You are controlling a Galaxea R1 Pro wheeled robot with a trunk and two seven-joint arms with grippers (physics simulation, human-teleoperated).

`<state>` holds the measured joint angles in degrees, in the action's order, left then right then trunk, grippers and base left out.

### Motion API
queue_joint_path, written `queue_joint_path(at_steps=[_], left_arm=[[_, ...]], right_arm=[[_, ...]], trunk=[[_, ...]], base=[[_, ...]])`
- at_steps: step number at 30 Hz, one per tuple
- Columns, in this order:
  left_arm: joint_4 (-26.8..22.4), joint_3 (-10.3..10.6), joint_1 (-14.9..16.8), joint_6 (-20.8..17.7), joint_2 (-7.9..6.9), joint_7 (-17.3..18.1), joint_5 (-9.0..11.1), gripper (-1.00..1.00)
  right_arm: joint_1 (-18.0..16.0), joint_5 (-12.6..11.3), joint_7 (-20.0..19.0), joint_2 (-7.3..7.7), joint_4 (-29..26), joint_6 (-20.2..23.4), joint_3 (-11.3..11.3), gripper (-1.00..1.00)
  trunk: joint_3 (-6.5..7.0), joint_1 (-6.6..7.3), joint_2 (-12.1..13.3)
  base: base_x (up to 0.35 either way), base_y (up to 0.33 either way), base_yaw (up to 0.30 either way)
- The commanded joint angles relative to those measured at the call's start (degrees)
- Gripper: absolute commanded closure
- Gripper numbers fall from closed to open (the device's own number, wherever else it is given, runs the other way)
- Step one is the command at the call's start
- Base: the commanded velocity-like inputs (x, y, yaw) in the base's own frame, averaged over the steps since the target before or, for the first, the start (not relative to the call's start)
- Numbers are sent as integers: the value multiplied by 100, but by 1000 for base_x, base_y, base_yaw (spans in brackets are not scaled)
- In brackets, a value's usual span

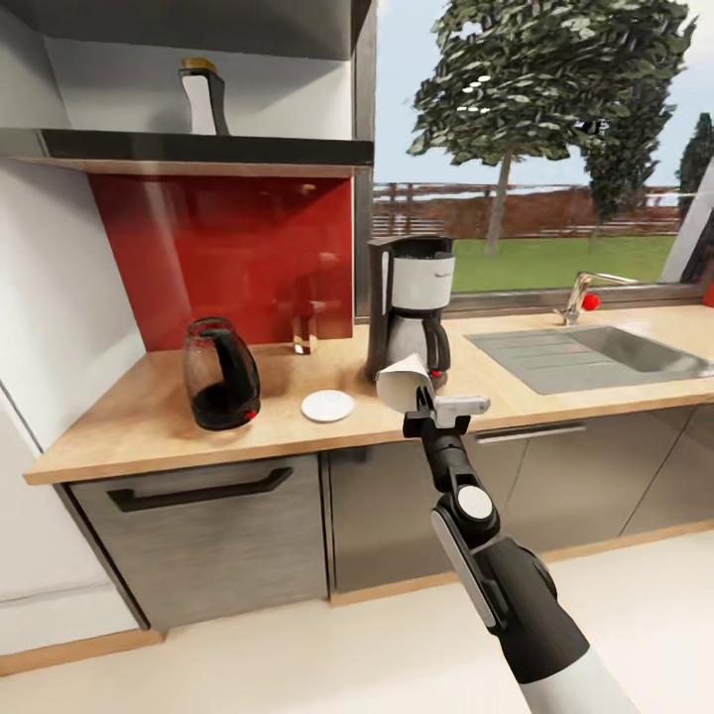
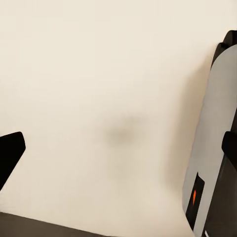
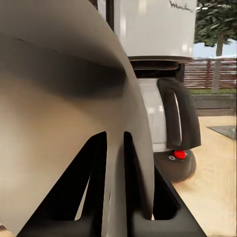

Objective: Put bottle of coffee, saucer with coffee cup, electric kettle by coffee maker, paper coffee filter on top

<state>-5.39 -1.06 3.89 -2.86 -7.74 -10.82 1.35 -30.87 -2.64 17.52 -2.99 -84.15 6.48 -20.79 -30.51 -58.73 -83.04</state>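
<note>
Head view: right gripper (image 1: 421, 401) grips the paper coffee filter (image 1: 403, 385), low before the coffee maker (image 1: 410, 305); lift above its top, then release.
Right wrist view: filter pinched between fingers (image 3: 97, 192), machine just beyond.
Left wrist view: left gripper state cannot be told.

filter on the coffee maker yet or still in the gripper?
In the right gripper: its fingers pinch the paper coffee filter in front of the coffee maker, below its top.

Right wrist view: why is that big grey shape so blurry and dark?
Right wrist view: the paper coffee filter sits against the lens, shaded and soft, while the coffee maker stays sharp; head view: it looks white in the right end effector.
</note>
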Motion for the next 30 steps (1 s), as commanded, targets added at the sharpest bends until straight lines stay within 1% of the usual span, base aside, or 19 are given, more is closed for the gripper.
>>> queue_joint_path(at_steps=[1,5,8,30], left_arm=[[-15,-8,-2,-30,0,-7,14,-100],[-15,-8,-2,-30,0,-7,14,-100],[-15,-8,-2,-30,0,-7,14,-100],[-7,-8,-2,-30,-1,-9,14,-100]], right_arm=[[-7,-44,32,0,-5,21,-13,100],[-7,-44,32,0,-5,20,-13,100],[-7,-44,32,0,-5,20,-13,100],[-7,-44,32,0,-5,21,-13,100]], trunk=[[-6,0,-3],[-6,0,-3],[-6,0,-3],[-6,0,-3]], base=[[0,255,-295],[0,237,-295],[0,108,-295],[0,5,-283]])
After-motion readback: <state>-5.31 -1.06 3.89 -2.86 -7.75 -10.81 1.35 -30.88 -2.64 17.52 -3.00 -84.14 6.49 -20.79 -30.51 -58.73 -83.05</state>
